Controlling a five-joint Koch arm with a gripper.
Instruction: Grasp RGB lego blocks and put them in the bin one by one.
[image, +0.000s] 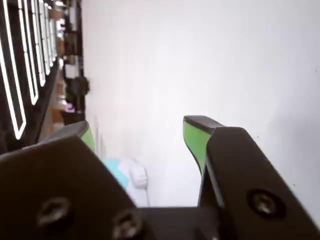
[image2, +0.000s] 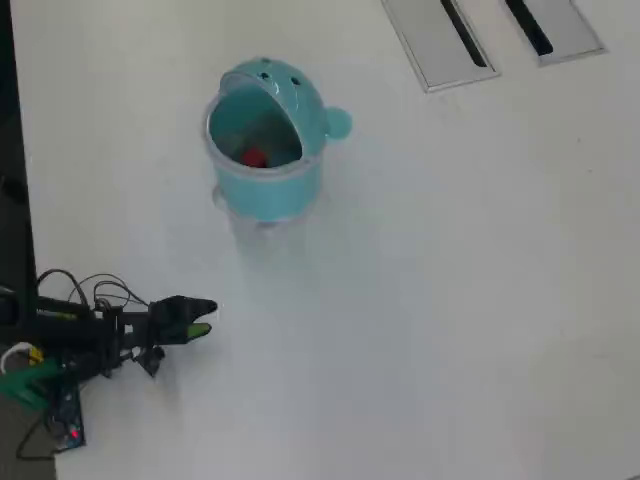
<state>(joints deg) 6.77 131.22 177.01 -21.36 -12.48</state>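
The white table takes up nearly all of the overhead view and looks bare apart from the teal bin, the arm and 2 slotted grey panels at its top edge. The teal bin stands in the upper left part, its hood toward the top and its open mouth facing down-left. 1 red block lies inside it. No blue or yellow-green block shows on the table in either view; whether they sit hidden in the bin cannot be told. The arm is folded at the lower left. Its fingers are spread with nothing between them, and the bin lies up and to the right of them, well apart.
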